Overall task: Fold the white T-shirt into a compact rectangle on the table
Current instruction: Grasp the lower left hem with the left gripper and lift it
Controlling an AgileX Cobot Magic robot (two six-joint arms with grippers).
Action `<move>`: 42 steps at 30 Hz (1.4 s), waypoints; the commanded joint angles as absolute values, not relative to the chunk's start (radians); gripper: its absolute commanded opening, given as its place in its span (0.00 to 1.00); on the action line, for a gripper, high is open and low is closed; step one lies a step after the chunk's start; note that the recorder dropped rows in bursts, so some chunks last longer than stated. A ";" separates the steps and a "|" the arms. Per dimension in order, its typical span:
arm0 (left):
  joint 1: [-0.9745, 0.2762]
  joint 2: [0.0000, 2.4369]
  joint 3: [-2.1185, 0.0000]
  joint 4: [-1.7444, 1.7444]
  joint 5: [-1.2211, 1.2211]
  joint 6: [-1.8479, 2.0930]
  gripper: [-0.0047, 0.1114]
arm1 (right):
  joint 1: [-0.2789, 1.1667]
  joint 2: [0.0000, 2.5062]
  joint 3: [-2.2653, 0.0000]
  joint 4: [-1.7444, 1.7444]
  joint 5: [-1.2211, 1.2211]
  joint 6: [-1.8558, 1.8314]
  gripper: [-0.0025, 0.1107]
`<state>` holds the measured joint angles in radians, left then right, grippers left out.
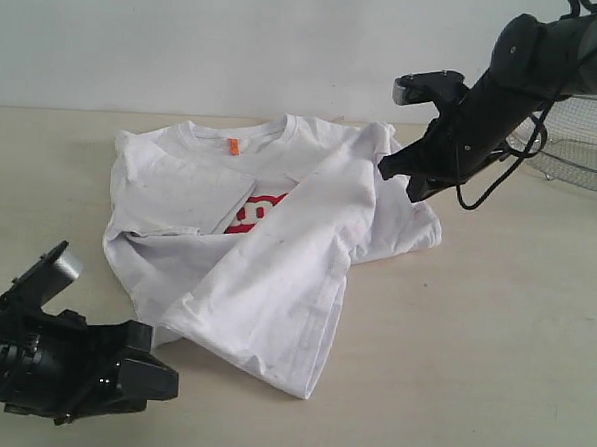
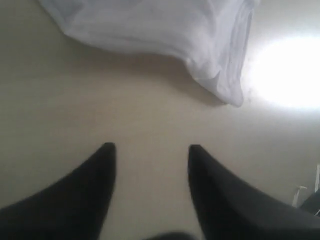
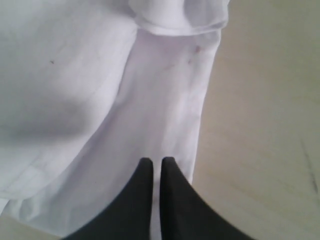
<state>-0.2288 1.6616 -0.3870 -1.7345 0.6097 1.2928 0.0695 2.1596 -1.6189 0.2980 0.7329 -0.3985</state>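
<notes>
The white T-shirt lies crumpled on the table, collar toward the back. One sleeve is folded inward and its right side is laid diagonally across the red lettering. My left gripper sits low at the front left, just short of the shirt's hem. In the left wrist view that gripper is open over bare tabletop, with the shirt's edge beyond it. My right gripper hovers at the shirt's far right edge. Seen from the right wrist, the gripper is shut above the white cloth, with no fabric visibly pinched.
A silver wire-mesh basket stands at the back right, behind the right arm. Bare tabletop stretches right of the shirt and along the front. A bright glare patch shows on the table in the left wrist view.
</notes>
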 commanded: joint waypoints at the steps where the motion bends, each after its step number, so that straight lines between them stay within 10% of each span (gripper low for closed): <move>1: -0.231 1.721 -0.415 -1.744 0.655 1.297 0.66 | 0.069 2.157 -1.617 0.309 0.716 -0.409 0.02; 23: -0.336 2.001 -0.743 -1.744 0.798 1.290 0.54 | 0.069 2.157 -1.617 0.309 0.708 -0.411 0.02; 31: -0.338 2.002 -0.798 -1.744 0.807 1.271 0.08 | 0.069 2.157 -1.617 0.309 0.708 -0.414 0.02; 42: -0.333 1.924 -0.799 -1.744 0.950 1.272 0.08 | 0.069 2.157 -1.617 0.309 0.710 -0.418 0.02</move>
<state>-0.3330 1.9575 -0.7920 -1.7430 0.9450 1.2761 0.0695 2.1596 -1.6189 0.3073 0.7176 -0.4090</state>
